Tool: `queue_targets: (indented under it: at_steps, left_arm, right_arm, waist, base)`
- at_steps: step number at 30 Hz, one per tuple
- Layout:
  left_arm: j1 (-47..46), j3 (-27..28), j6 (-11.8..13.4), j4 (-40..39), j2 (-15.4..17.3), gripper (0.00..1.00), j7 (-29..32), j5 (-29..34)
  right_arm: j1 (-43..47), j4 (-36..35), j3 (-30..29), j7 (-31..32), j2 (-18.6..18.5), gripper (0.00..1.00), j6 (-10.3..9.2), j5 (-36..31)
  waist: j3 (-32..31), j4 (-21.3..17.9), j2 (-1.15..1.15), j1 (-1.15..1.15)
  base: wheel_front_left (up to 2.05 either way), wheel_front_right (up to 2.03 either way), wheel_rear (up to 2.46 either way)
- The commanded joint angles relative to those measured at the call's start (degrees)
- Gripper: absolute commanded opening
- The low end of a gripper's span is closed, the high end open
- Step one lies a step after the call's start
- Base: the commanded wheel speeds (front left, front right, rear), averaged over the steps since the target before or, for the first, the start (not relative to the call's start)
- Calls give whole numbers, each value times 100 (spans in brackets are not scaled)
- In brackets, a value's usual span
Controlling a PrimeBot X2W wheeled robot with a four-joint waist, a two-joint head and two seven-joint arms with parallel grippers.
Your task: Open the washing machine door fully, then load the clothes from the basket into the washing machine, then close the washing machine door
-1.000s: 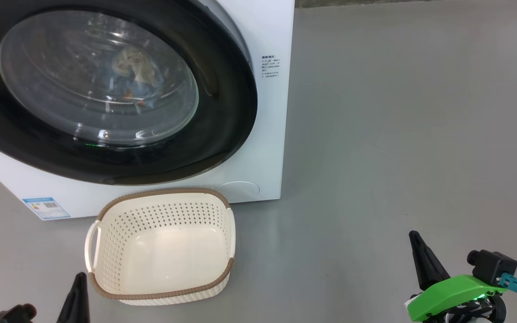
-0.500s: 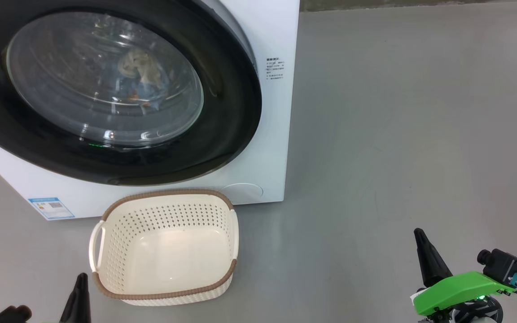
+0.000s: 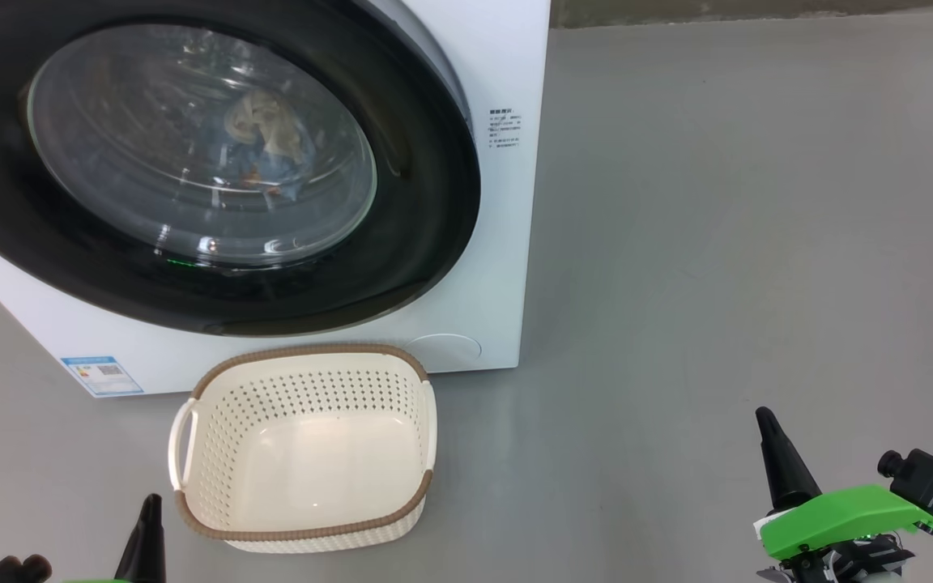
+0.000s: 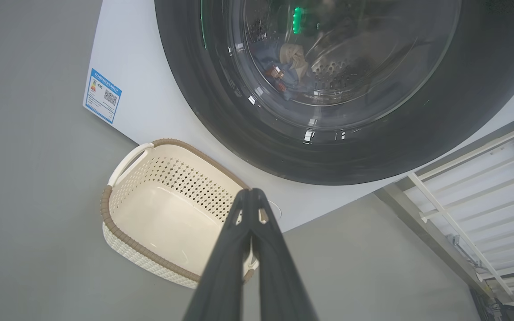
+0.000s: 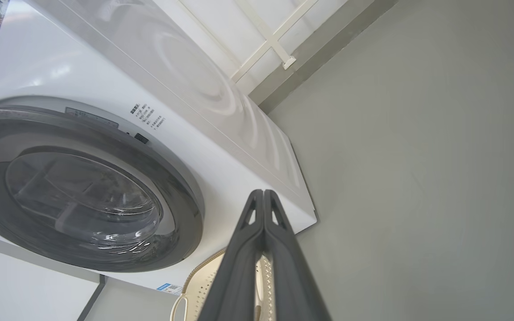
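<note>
The left gripper has its two long dark fingers pressed together at the tips with nothing between them. It hangs well above the floor, in the head view just beside the near left corner of the basket. The right gripper is likewise pinched together on nothing, well off to the right, with a bright green plastic cover on its wrist. The smooth grey floor spreads under everything. On it stands the big white box-shaped front-loading washing machine, taking up the upper left of the head view. Its large round washing machine door, a wide glossy black rim around a bulging clear glass bowl, stands slightly off the white front, ajar. Just in front of the machine, below the door, sits the small cream perforated plastic basket, rounded-rectangular, with a brown woven-look rim and side handles. It stands upright with its smooth pale bottom showing in full; whether it touches the machine I cannot tell. The light-blue soft fabric clothes, with small orange-brown prints and pale beige lining, lie bunched inside the drum and are seen through the glass, a little right of its centre. A small blue label sticker sits at the lower left corner of the front. A block of tiny dark print sits to the right of the door, high up.
</note>
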Motion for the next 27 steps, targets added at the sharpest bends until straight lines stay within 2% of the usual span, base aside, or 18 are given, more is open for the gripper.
queue_targets:
  at_steps: [1,27]
  left_arm:
    - [-268,140,5,-160,70,0,49,-166]
    - [-387,301,1,-205,-71,0,470,-1477]
  right_arm:
    - [-31,-186,23,50,-29,0,-4,231]
    - [30,-409,-136,474,18,0,-5,1674]
  waist:
    - [-8,10,0,0]
    - [-99,129,0,0]
  base:
    - [0,0,0]
    - [0,0,0]
